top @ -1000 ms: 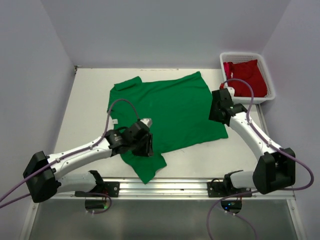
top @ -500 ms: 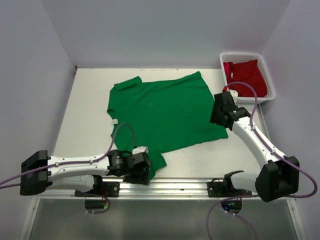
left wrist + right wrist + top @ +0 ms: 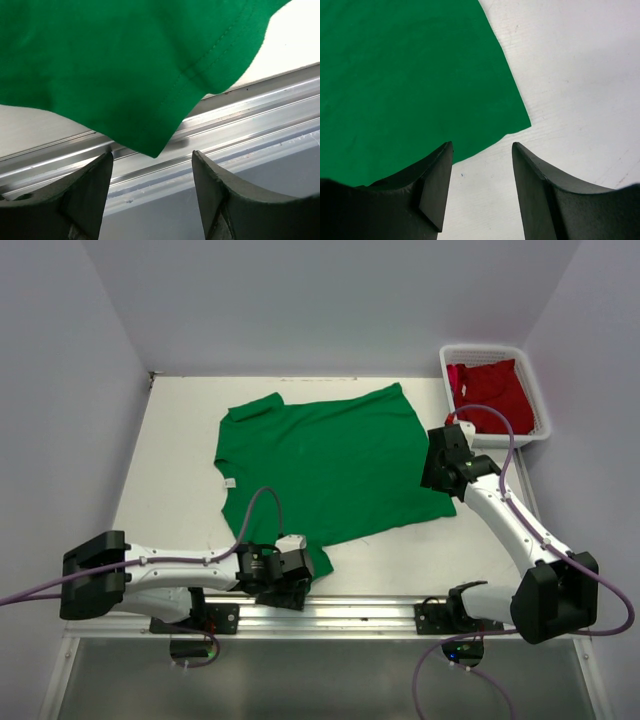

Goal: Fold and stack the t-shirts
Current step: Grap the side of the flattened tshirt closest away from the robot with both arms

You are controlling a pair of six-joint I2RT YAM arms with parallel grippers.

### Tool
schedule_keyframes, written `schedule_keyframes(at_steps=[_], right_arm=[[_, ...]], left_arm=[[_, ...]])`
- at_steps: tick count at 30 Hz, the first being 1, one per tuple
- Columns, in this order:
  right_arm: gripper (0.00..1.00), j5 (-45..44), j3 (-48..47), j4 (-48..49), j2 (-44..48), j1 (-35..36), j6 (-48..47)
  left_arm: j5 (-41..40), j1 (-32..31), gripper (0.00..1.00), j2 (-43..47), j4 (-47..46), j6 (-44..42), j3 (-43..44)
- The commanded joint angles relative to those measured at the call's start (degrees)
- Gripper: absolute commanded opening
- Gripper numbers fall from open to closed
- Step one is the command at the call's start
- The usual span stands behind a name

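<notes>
— Green shirt (image 3: 330, 465): where does it lie?

— Spread flat on the table (image 3: 170, 460), to the left of the basket (image 3: 482, 349). Its right hem is the side nearest the basket, and it does not touch it.

— And the red shirt (image 3: 492, 392)?

— Bunched up inside the basket, filling most of it.

— Your left pincer (image 3: 151, 156)?

— That is the one farthest from the basket, down low by the rail (image 3: 250, 115). My fingers there stand spread, with nothing between them. The tip of a green sleeve shows just ahead of the gap, in front of the rail, and I am not pinching it. I cannot tell whether the cloth touches either finger.

— And the right pincer (image 3: 482, 145)?

— It hangs near the basket, just on the near side of it, above the green shirt's near right corner. Its fingers are spread as well and they hold nothing. One finger sits over green cloth, the other over bare table, and the hem's edge runs up between them.
</notes>
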State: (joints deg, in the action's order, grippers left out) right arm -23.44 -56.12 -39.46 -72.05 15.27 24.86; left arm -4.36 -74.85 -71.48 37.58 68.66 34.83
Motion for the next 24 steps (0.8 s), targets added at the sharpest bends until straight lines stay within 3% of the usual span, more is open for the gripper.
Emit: schedule_keyframes(at_steps=[1,6,20,24], right_arm=[[0.54,-1.17,-0.04,-0.18,0.77,0.2,0.71],[0.52,-0.82,-0.05,0.17,0.33,0.11,0.71],[0.43,-1.08,0.31,0.97,-0.02,0.2,0.54],[0.42,-1.25,0.48,1.14,0.07,0.11,0.63]], left_arm=[[-4.25,-0.39,0.67,-0.94,-3.13,-1.43,1.2],[-5.04,-0.39,0.6,-2.26,-2.51,-1.43,1.47],[-6.54,-0.39,0.03,-5.51,-1.11,-1.08,2.96],[-7.41,-0.91,0.0,-4.46,1.96,-0.2,5.41]])
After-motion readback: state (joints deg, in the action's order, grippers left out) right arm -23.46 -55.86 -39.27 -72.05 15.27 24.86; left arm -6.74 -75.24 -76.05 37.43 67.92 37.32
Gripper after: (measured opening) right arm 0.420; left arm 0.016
